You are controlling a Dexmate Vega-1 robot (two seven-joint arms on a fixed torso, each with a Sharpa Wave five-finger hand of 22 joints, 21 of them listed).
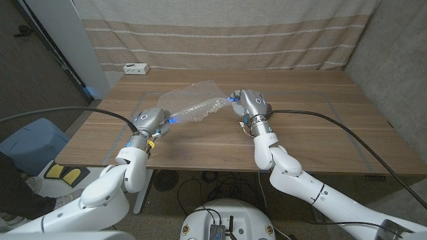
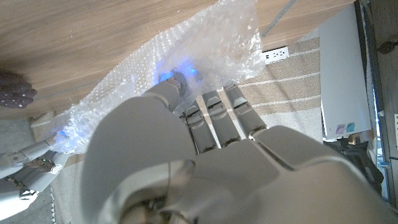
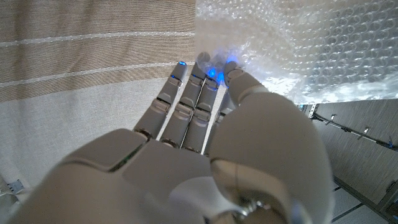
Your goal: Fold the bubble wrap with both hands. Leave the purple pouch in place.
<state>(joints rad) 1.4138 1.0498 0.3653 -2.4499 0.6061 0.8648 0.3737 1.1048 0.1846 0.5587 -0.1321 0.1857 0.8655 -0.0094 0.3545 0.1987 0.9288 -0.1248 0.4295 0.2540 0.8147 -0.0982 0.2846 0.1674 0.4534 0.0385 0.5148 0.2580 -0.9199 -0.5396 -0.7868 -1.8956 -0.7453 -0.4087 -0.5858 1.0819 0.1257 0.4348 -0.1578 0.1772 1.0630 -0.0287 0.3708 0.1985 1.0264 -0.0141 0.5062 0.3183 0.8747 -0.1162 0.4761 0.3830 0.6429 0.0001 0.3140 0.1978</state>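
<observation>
The clear, crinkled bubble wrap sheet (image 1: 192,102) is light and limp; left hand (image 1: 152,120) and right hand (image 1: 250,103) each pinch an opposite edge.

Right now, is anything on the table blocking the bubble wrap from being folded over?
Nothing visible does. The left hand and right hand each hold an end of the bubble wrap, lifted over bare wooden table.
</observation>
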